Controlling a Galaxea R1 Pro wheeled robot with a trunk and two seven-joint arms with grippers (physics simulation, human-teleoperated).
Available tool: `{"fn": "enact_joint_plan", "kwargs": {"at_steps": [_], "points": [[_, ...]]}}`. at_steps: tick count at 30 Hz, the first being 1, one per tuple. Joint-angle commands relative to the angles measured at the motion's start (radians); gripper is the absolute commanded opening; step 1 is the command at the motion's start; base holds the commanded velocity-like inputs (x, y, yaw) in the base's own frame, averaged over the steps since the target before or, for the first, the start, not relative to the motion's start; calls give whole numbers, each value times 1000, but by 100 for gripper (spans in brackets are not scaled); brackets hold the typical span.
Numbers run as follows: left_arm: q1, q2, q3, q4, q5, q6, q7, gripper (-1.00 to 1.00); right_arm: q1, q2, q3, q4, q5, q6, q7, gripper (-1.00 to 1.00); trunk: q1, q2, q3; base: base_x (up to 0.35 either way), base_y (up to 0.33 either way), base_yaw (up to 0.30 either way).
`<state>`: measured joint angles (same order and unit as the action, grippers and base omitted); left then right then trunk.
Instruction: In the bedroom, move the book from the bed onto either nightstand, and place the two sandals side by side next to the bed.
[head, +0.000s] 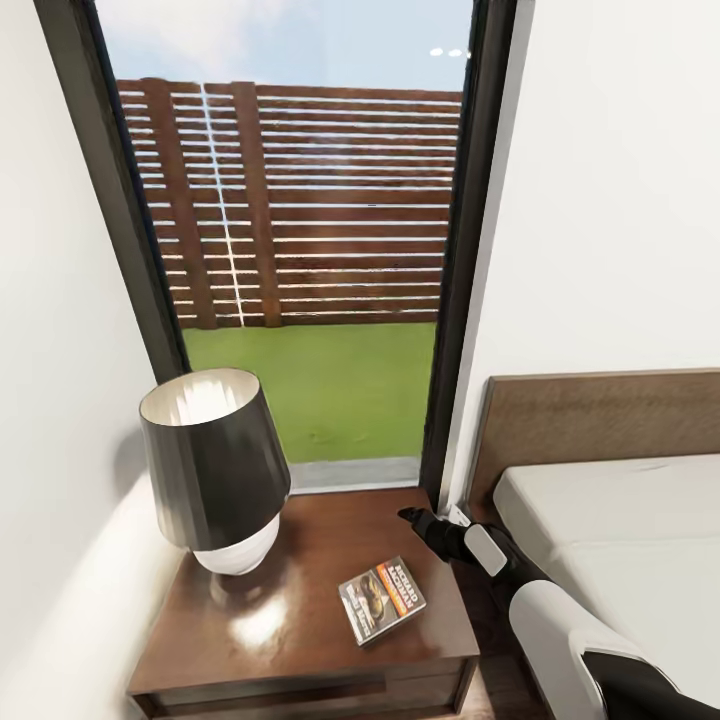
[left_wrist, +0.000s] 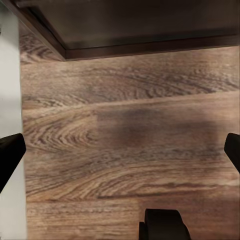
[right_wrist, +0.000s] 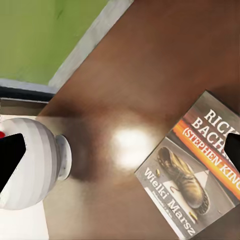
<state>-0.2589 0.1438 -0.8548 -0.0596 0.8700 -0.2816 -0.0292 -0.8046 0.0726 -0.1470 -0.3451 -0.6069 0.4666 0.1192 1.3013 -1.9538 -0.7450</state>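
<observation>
The book (head: 382, 598) lies flat on the dark brown nightstand (head: 300, 640), near its front right, cover up with an orange band. My right gripper (head: 412, 516) hovers over the nightstand's back right corner, just beyond the book, open and holding nothing. In the right wrist view the book (right_wrist: 195, 180) rests on the glossy nightstand top (right_wrist: 150, 65) under the open right gripper (right_wrist: 120, 155). To the right stands the bed (head: 620, 560) with its off-white mattress. My left gripper (left_wrist: 120, 150) is open above the wood-plank floor (left_wrist: 125, 125). The sandals are out of view.
A dark-shaded lamp (head: 215, 460) with a white base (right_wrist: 30, 165) fills the nightstand's left half. Behind is a tall window (head: 300, 200) onto grass and a fence. The wooden headboard (head: 600, 420) meets the white wall. A dark furniture edge (left_wrist: 125, 25) borders the floor.
</observation>
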Motion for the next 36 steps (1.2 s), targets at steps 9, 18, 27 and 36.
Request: {"fn": "enact_joint_plan", "kwargs": {"at_steps": [9, 18, 27, 36], "points": [[0, -1, -7, 0, 11, -1, -3, 100, 0, 0, -7, 4, 6, -27, 3, 100, -35, 63, 27, 0, 0, 0], [0, 0, -7, 0, 11, -1, -3, 100, 4, -1, 4, 9, 18, -55, -3, 100, -69, 126, 56, 0, 0, 0], [0, 1, -7, 1, 11, -1, -3, 100, 6, -2, 36, 97, 120, -106, -9, 100, -104, 189, 84, 0, 0, 0], [0, -1, -7, 2, 12, -1, -3, 100, 8, -2, 42, 245, 182, -232, -10, 100, -138, 252, 112, 0, 0, 0]]}}
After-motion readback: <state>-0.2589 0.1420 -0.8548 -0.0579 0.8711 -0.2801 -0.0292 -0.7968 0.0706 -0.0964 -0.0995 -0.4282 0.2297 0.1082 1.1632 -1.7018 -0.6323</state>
